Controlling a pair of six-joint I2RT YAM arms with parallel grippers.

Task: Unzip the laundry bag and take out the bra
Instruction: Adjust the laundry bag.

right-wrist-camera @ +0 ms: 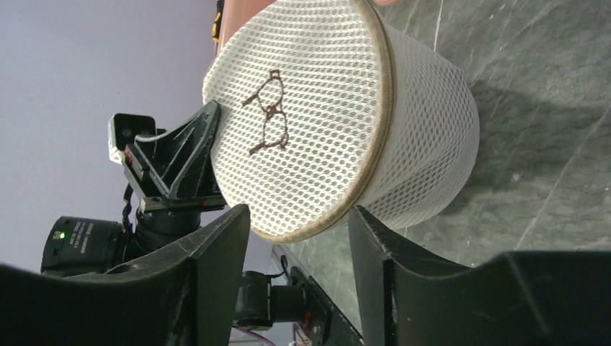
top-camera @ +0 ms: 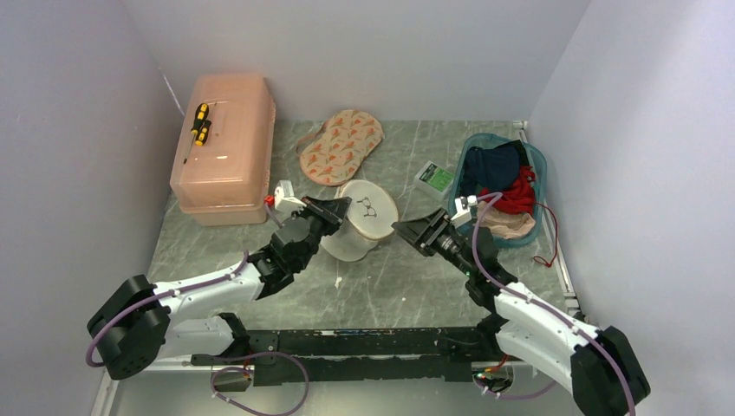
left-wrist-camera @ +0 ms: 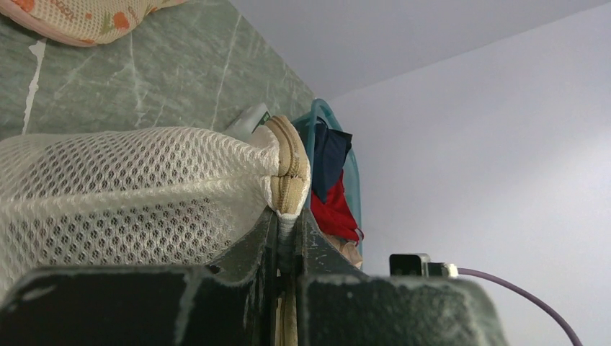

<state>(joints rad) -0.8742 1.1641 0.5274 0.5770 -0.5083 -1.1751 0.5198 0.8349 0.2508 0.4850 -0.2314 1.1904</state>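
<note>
The laundry bag (top-camera: 357, 236) sat near the middle of the worktop (top-camera: 390, 290), tipped over so that its round flat lid (top-camera: 374, 217) faced up and towards the right arm. The small dark icon (right-wrist-camera: 268, 115) on the lid showed plainly in the right wrist view. The left gripper (top-camera: 345, 208) reached in from the near left and was clamped tight on the bag's cream rim (left-wrist-camera: 288, 169), which stood pinched between its two dark fingers (left-wrist-camera: 252, 249) with the white mesh bulging out to one side. The right gripper (top-camera: 400, 230) hung just beside the bag on its other side, its jaws apart and gripping nothing. From its own camera the lower edge of the rim appeared in the gap between its fingers (right-wrist-camera: 220, 238), though whether either one touched the bag could not be told. What lay inside the mesh could not be made out. At the far left corner stood a pale pink lidded box (top-camera: 224, 152) with a yellow-and-black screwdriver (top-camera: 200, 124) on top. A beige two-cup piece (top-camera: 340, 146) with orange marks lay by the far edge. Along the right edge a teal basket (top-camera: 539, 160) held dark blue cloth (top-camera: 494, 169) and red cloth (top-camera: 520, 195), and a small white-and-green packet (top-camera: 436, 178) lay just beside the basket.
</note>
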